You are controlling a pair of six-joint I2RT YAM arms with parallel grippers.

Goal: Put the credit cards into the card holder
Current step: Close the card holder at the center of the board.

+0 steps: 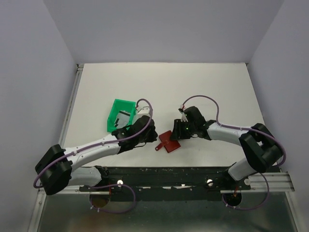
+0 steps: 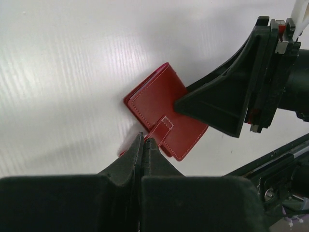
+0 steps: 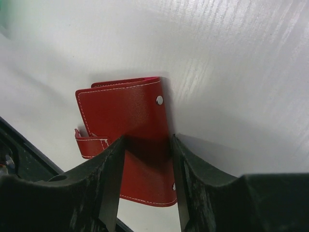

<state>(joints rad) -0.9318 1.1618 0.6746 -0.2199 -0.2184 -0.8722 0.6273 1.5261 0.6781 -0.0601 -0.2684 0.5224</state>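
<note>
Left gripper [image 2: 144, 143] is pinched fully together, tips right at the strap tab [image 2: 163, 126] of the card holder [image 3: 120, 108]. Right gripper [image 3: 147, 139] is spread, straddling the holder with its fingertips on the cover. The holder lies flat at 6 o'clock on the table [image 1: 203, 87]. The credit cards [image 1: 125, 117] sit in the green tray [image 1: 116, 110], at 10 o'clock from it.

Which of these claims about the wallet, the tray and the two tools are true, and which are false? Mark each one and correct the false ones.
1. The dark red folding wallet lies on the white table. True.
2. The wallet sits inside the green plastic tray. False: it lies on the table to the right of the tray, apart from it.
3. The left tool is wide open. False: its fingers are shut, with their tips at the wallet's strap.
4. The right tool is open, with its fingers over the wallet. True.
5. Thin grey flat cards lie in the green tray. True.
</note>
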